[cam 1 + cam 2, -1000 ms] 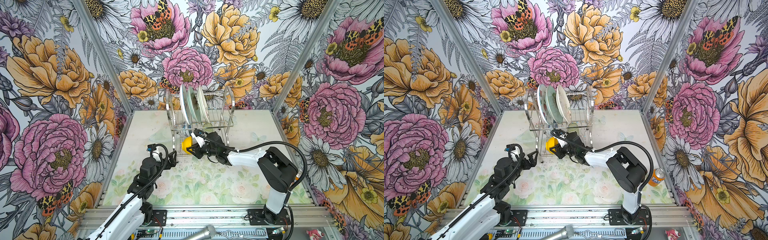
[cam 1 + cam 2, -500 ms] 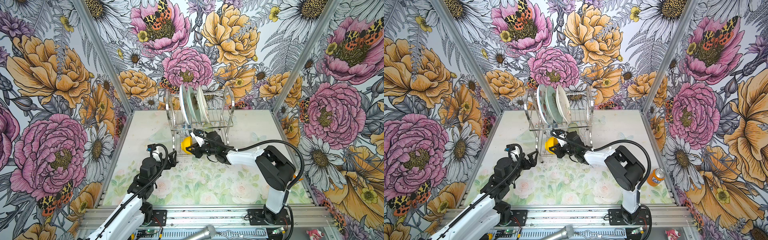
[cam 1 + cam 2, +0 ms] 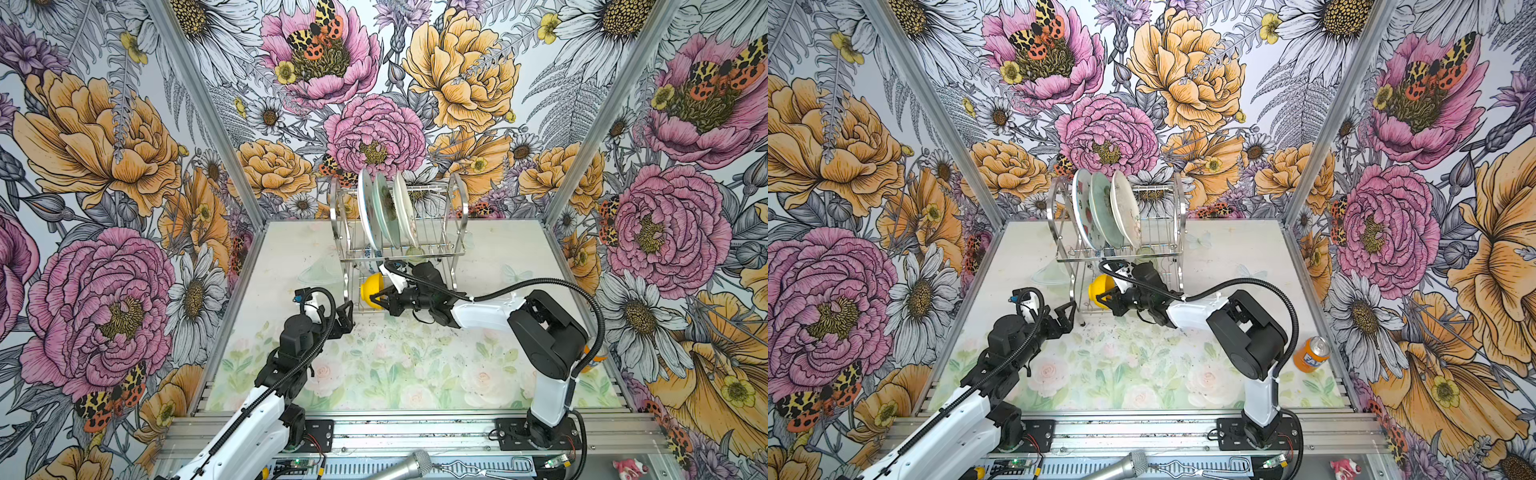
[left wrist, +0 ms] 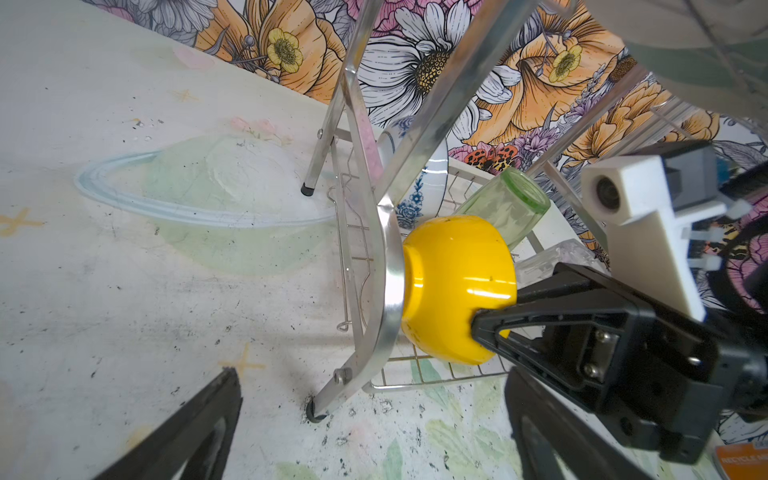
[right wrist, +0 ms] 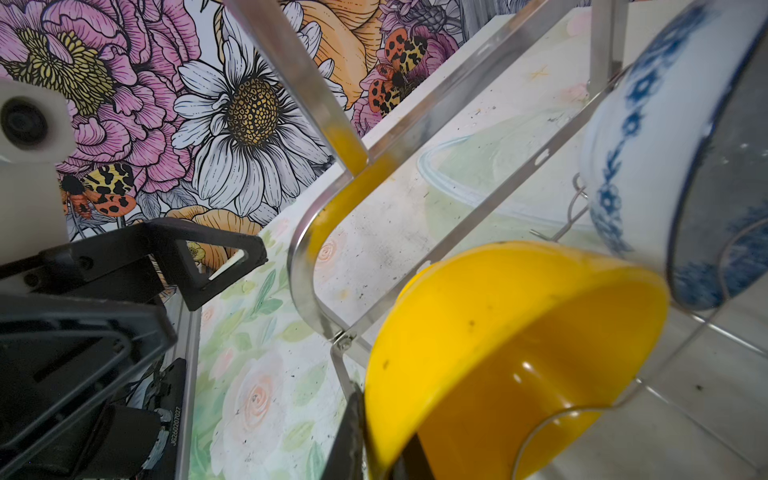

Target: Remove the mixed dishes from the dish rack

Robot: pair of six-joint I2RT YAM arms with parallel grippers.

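The dish rack [image 3: 459,199] [image 3: 1177,195] stands at the back of the table. Three plates stand upright on its upper tier: watermelon-print [image 3: 1084,208], pale green [image 3: 1102,212] and cream [image 3: 1125,208]. On the lower tier the yellow bowl [image 3: 370,289] [image 4: 453,282] [image 5: 498,332] lies on its side against the arched frame. My right gripper [image 3: 380,297] [image 5: 382,440] is shut on its rim, one finger outside and one inside. Behind it lie a blue-and-white bowl [image 5: 648,145], a green tumbler [image 4: 507,208] and a clear glass [image 4: 548,257]. My left gripper [image 3: 347,318] [image 4: 374,419] hangs open at the rack's front left leg, holding nothing.
An orange soda can [image 3: 1310,355] stands at the table's right edge beside the right arm's base. A microphone [image 3: 399,465] lies on the front rail. Flowered walls close in three sides. The rack's thin legs [image 4: 316,411] stand just ahead of my left gripper.
My right gripper's jaws have closed onto the yellow bowl's rim, and that arm's elbow has shifted slightly. The left arm has not moved.
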